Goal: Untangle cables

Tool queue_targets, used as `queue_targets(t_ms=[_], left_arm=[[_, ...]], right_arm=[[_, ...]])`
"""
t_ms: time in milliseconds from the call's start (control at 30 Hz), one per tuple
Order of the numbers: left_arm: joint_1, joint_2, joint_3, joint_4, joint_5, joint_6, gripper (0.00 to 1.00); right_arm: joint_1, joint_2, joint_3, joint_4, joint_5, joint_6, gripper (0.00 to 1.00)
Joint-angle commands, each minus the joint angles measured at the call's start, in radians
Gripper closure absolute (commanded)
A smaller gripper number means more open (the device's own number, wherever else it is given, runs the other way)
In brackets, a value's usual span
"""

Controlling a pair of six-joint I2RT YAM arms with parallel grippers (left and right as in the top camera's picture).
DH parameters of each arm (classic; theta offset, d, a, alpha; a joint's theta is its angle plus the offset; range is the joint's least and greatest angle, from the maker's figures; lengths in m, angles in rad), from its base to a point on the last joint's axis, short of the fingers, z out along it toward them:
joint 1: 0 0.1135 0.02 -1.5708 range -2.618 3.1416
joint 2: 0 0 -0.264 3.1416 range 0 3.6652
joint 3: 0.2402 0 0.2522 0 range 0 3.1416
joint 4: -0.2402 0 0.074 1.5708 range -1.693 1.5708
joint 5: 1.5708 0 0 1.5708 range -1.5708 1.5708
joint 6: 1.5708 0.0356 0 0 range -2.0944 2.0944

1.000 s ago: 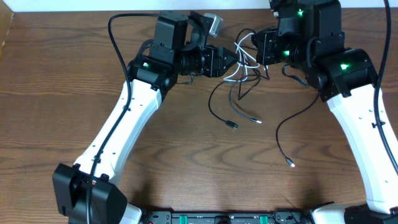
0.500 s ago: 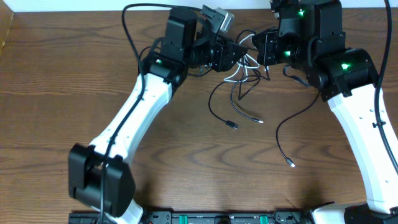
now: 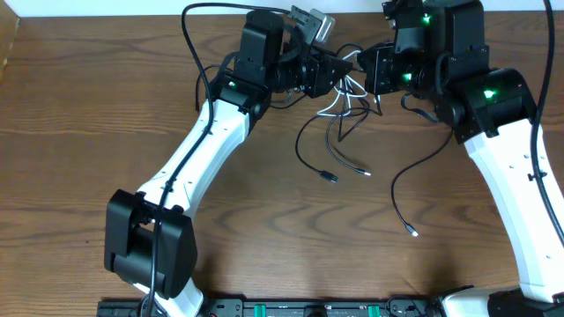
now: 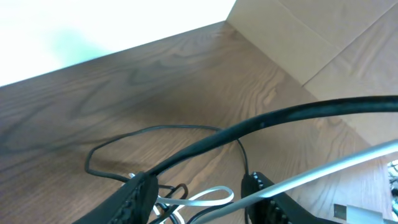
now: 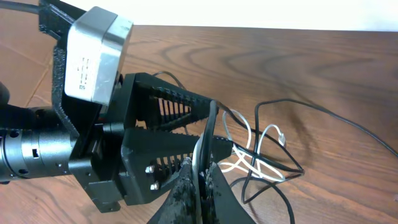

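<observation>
Crowding cables (image 3: 345, 104) — left gripper (image 4: 199, 185) (right gripper (image 5: 200, 180) pinching).

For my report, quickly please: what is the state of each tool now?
Left tool: open.
Right tool: closed, holding a thin cable.

A brown tabletop (image 3: 291, 238) with a pronounced wood grain is shown in all three views, its surface crossed by darker wavy bands. Along its far edge a bright, featureless white surface (image 3: 115, 7) is seen. At the far left corner of the overhead view a narrow pale strip (image 3: 7, 44) is visible. In the left wrist view a beige, cardboard-like board (image 4: 323, 43), crossed by a straight seam, is seen meeting the tabletop's edge. Along the near edge a black rail (image 3: 264, 308) with small green parts is partly shown.
</observation>
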Motion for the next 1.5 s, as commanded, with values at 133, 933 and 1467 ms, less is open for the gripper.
queue_targets(t_ms=[133,933,1467], left_arm=[[-0.010,-0.011,0.000,0.032,0.010,0.001,0.53],[0.053,-0.073,0.000,-0.165,-0.092,-0.028,0.92],[0.062,-0.475,0.011,-0.087,-0.105,-0.034,0.93]], right_arm=[[-0.006,-0.003,0.008,0.000,-0.040,-0.006,0.99],[-0.114,0.013,0.000,-0.084,0.163,0.154,0.84],[-0.116,0.100,-0.005,-0.101,-0.093,-0.083,0.43]])
